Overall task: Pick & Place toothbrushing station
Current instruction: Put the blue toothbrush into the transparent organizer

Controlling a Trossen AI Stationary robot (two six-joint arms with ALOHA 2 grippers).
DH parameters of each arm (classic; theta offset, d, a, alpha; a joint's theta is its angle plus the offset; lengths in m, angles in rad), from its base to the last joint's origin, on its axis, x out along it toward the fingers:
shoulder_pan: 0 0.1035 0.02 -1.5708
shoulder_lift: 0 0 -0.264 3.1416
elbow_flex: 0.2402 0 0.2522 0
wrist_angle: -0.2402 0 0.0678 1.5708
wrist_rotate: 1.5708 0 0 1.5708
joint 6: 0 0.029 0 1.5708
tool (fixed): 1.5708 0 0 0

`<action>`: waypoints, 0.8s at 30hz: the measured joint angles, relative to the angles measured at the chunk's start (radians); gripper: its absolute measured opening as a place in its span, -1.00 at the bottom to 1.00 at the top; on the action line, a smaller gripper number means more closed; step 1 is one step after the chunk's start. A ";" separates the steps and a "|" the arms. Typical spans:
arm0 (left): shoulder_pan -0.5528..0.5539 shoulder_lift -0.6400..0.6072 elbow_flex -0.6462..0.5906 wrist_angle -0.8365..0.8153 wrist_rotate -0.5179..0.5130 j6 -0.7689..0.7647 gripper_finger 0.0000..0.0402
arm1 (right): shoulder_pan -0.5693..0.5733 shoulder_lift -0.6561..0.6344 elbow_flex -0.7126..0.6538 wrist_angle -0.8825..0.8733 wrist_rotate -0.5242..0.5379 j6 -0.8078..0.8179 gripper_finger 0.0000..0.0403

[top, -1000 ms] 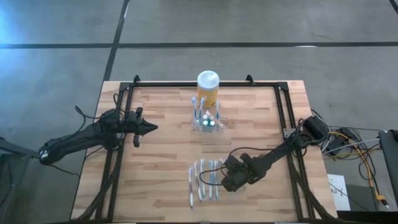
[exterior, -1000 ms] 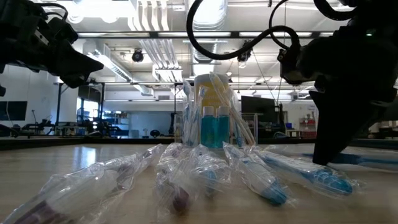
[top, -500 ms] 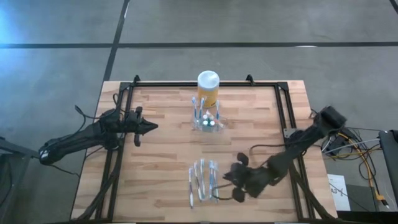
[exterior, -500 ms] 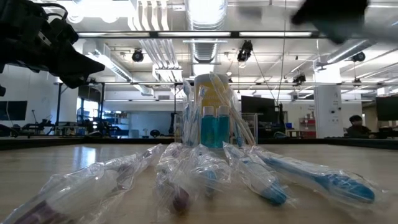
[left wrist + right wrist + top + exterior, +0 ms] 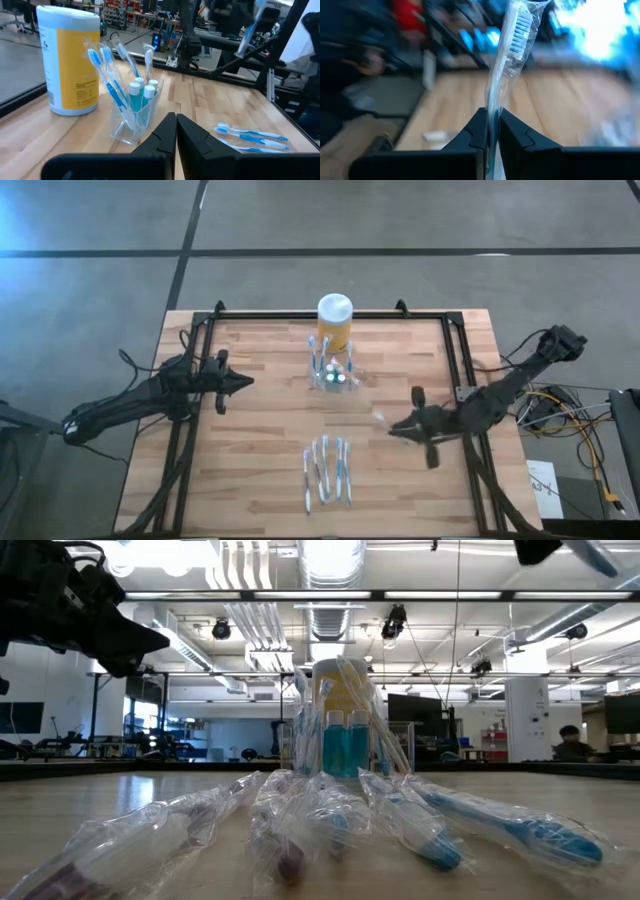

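The toothbrushing station (image 5: 333,375), a small clear holder with toothbrushes and blue-filled bottles standing in it, sits mid-table in front of a yellow jar (image 5: 334,320); it also shows in the left wrist view (image 5: 134,117) and the low view (image 5: 340,745). Several wrapped toothbrushes (image 5: 328,470) lie side by side near the front edge. My right gripper (image 5: 392,428) hovers right of centre, high over the table, shut on one wrapped toothbrush (image 5: 512,45). My left gripper (image 5: 246,383) is shut at the left and holds nothing, pointing at the station. My right gripper pinches the wrapped toothbrush's handle (image 5: 492,112) between its two fingers, through the clear wrapper. The fingers lie about level, pointing toward the table's left. The brush sticks out past the fingertips with its bristle head (image 5: 522,22) at the free end, lifted clear of the table.
A black frame rail (image 5: 455,360) runs around the wooden tabletop. The yellow jar with its white lid stands just behind the station. Bare wood lies between the station and the row of wrapped toothbrushes.
My right gripper has risen from the right end of the toothbrush row, carrying one wrapped toothbrush clear of the table. It has moved toward the far and right edges and tipped from pointing down to about level. The other toothbrushes stay where they lay.
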 joint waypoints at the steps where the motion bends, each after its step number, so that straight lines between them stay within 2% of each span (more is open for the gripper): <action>1: 0.000 0.000 0.000 0.002 0.000 0.004 -0.92 | -0.013 -0.038 -0.048 0.087 -0.046 -0.084 -0.91; 3: 0.000 0.000 0.000 0.002 0.000 0.020 -0.92 | -0.049 -0.111 -0.140 0.234 -0.112 -0.177 -0.91; 5: 0.000 0.000 0.000 0.002 0.000 0.032 -0.92 | -0.102 -0.180 -0.210 0.306 -0.140 -0.186 -0.91; 9: 0.000 0.000 0.000 0.007 0.000 0.046 -0.92 | -0.186 -0.296 -0.313 0.302 -0.173 -0.146 -0.91; 14: 0.000 0.000 0.000 0.012 0.000 0.045 -0.92 | -0.248 -0.404 -0.372 0.304 -0.214 -0.164 -0.89; 24: 0.000 0.000 0.000 0.012 0.000 0.044 -0.92 | -0.252 -0.455 -0.465 0.312 -0.217 -0.227 -0.89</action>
